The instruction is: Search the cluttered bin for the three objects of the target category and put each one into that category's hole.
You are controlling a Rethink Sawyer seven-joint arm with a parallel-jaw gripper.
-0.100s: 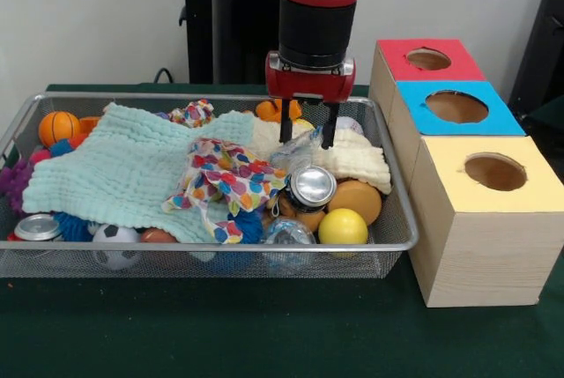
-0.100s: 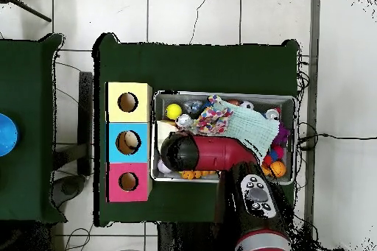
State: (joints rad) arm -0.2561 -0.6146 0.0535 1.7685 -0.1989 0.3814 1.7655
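Hovering spread and empty, the gripper (image 1: 307, 132) has a crumpled plastic bottle (image 1: 298, 151) between its fingers, a silver can (image 1: 312, 187) just beside.

From above I see my red arm (image 2: 221, 156) covering the bin (image 2: 286, 99), beside yellow (image 2: 128, 102), blue (image 2: 128, 143) and red boxes (image 2: 128, 182).

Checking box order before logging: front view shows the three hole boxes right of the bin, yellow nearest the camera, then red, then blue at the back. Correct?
Not quite. The front view shows the yellow box nearest, then the blue box, with the red box at the back. They do stand right of the bin.
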